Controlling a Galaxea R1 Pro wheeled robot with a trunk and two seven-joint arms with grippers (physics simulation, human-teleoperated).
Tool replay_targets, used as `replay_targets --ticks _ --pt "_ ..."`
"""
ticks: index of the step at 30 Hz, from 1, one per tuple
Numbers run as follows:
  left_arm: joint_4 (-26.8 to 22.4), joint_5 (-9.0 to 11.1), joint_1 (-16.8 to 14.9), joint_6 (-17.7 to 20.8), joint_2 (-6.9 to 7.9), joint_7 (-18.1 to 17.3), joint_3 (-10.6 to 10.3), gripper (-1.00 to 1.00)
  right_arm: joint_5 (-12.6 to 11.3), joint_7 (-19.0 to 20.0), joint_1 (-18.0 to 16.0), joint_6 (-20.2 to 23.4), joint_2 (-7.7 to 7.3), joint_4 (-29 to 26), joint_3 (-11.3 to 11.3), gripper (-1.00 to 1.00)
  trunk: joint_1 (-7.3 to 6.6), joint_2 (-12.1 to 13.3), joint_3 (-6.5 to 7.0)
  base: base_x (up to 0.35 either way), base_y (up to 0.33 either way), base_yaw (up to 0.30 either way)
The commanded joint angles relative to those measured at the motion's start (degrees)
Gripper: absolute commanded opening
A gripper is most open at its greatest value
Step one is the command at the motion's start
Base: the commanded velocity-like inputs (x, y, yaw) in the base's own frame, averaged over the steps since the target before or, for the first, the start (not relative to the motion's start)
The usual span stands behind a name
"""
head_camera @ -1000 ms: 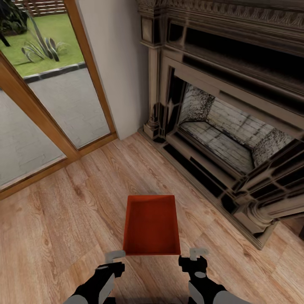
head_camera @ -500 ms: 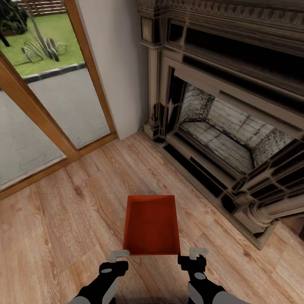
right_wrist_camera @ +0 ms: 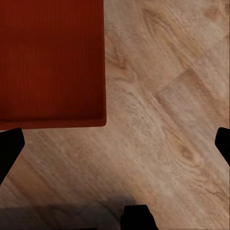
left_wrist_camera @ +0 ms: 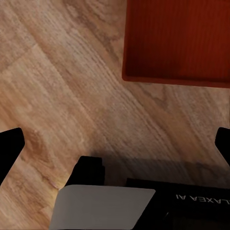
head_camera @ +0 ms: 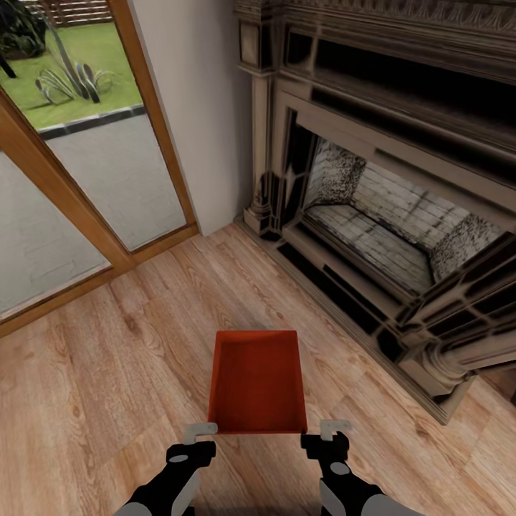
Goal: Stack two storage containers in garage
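One orange-red open-top storage container (head_camera: pixel 258 383) sits empty on the living room's light wood-plank floor (head_camera: pixel 107 373), just ahead of both arms. My left gripper (head_camera: pixel 195 437) hovers at the container's near left corner, and my right gripper (head_camera: pixel 331 433) at its near right corner. Neither touches it. In the left wrist view the container (left_wrist_camera: pixel 177 40) lies beyond my open left gripper (left_wrist_camera: pixel 115 148). In the right wrist view the container (right_wrist_camera: pixel 50 60) lies beyond my open right gripper (right_wrist_camera: pixel 115 146), with bare planks between the fingers. The garage is out of view.
A dark carved fireplace (head_camera: pixel 387 215) with a pale brick interior runs along the right, its base close to the container. A wood-framed glass door (head_camera: pixel 72 179) stands at the left, with a white wall (head_camera: pixel 201 107) between them. Open plank floor lies left of the container.
My left gripper has edged a little right, toward the container's near left corner. The view has shifted slightly. The container and right gripper have stayed put.
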Motion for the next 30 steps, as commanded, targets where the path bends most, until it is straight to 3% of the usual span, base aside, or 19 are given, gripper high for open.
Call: replay_targets --ticks 1,7,30 --pt "-0.1 0.3 0.0 0.3 0.02 0.3 -0.2 1.00 0.3 -0.3 0.0 -0.1 0.03 0.1 0.5 1.00 0.23 -0.4 -0.22 0.000 0.000 0.000" --pt "-0.1 0.3 0.0 0.2 0.05 0.3 -0.2 1.00 1.3 -0.2 0.0 -0.2 0.06 0.0 0.5 1.00 1.54 -2.8 -1.29 0.000 0.000 0.000" --pt "-0.2 0.2 0.0 0.2 0.08 0.3 -0.2 1.00 1.2 -0.5 0.0 -0.3 0.18 0.0 0.3 1.00 6.60 -12.1 -5.42 0.000 0.000 0.000"
